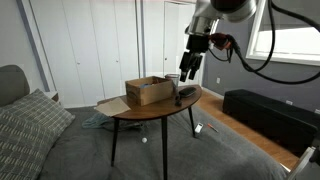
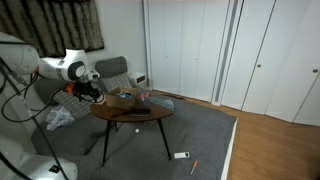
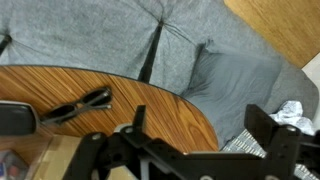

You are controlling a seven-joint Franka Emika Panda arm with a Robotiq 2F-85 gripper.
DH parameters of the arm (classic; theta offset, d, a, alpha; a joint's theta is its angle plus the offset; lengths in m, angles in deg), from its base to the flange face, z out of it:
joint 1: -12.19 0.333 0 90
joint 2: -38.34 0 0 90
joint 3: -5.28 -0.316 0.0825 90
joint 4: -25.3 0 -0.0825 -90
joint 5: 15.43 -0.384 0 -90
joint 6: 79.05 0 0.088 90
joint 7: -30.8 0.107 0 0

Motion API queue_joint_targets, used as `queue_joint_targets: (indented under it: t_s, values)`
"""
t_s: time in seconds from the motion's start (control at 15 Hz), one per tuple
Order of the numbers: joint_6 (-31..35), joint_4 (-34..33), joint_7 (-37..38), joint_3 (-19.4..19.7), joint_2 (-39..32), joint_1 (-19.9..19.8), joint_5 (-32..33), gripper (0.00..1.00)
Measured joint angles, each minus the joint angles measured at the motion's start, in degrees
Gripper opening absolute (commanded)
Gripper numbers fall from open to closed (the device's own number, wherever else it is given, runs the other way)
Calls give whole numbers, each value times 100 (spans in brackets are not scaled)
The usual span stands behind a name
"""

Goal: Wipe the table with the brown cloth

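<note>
The small oval table (image 1: 160, 108) has a dark reddish-brown top and thin black legs; it also shows in an exterior view (image 2: 150, 118) and the wrist view (image 3: 120, 95). The brown cloth (image 1: 108, 104) lies flat at one end of the tabletop, beside a cardboard box. My gripper (image 1: 190, 72) hangs above the opposite end of the table, apart from the cloth. In the wrist view its two fingers (image 3: 205, 125) stand wide apart with nothing between them, over the table's rounded edge. The cloth does not show clearly in the wrist view.
A tan cardboard box (image 1: 148, 90) stands mid-table. Dark sunglasses (image 3: 85, 103) and a black object (image 3: 15, 118) lie near the gripper's end. A dark bench (image 1: 265, 112) and a grey cushion (image 1: 30, 125) flank the table. Small items (image 2: 181, 155) lie on the rug.
</note>
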Motion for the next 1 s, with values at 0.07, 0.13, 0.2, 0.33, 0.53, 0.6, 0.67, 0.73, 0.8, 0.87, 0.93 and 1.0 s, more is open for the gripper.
queue_joint_targets:
  t_s: [0.07,0.13,0.2,0.33,0.53,0.6,0.67,0.73,0.8,0.87,0.93,1.0]
  values:
    - [155,-216,19,-146,-255,30,58,100]
    - [293,-453,62,-293,-524,48,164,100]
    - [398,-677,123,-423,-782,60,295,100]
    - [527,-1140,244,-641,-1294,101,618,100]
    - [548,-1547,265,-744,-1744,138,753,100]
    - [548,-1586,265,-742,-1786,136,757,100]
    - [548,-1599,265,-740,-1792,135,758,100]
    - [548,-1606,265,-740,-1791,135,758,100]
    - [548,-1610,265,-740,-1790,136,758,100]
    - [548,-1612,265,-740,-1790,135,758,100]
    - [548,-1613,265,-740,-1790,135,758,100]
    - [548,-1613,265,-740,-1789,135,759,100]
